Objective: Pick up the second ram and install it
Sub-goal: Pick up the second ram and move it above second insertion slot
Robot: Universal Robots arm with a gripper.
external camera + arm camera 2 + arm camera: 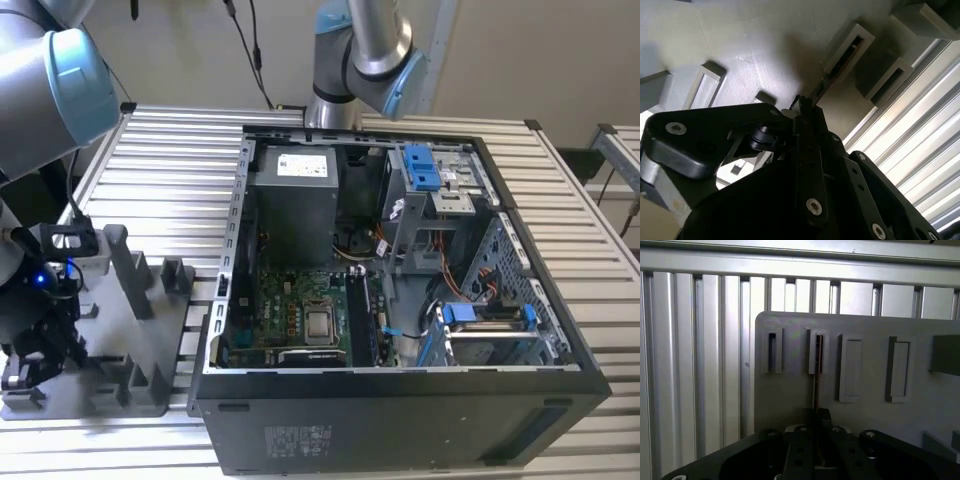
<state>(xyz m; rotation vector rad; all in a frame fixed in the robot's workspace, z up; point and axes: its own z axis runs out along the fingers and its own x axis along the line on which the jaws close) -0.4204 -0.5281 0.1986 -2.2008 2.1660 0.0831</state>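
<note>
The second ram (816,385) appears edge-on as a thin dark strip in both wrist views. It runs from a narrow slot (818,351) of the grey holder block (790,390) to my gripper (817,416). The two black fingers sit tight against its sides, so the gripper is shut on it. In the second wrist view the second ram (821,90) reaches from the fingertips (803,106) into the slot (846,50), its far end still inside. In the exterior view my gripper (42,335) hangs low over the holder block (130,340), at that view's left.
The open computer case (400,380) lies on the slatted metal table (170,170), with the green motherboard (290,310), long black slots (363,318) and grey power supply box (295,200) inside. A second arm's base (350,60) stands behind it. Other slots (850,367) line the block.
</note>
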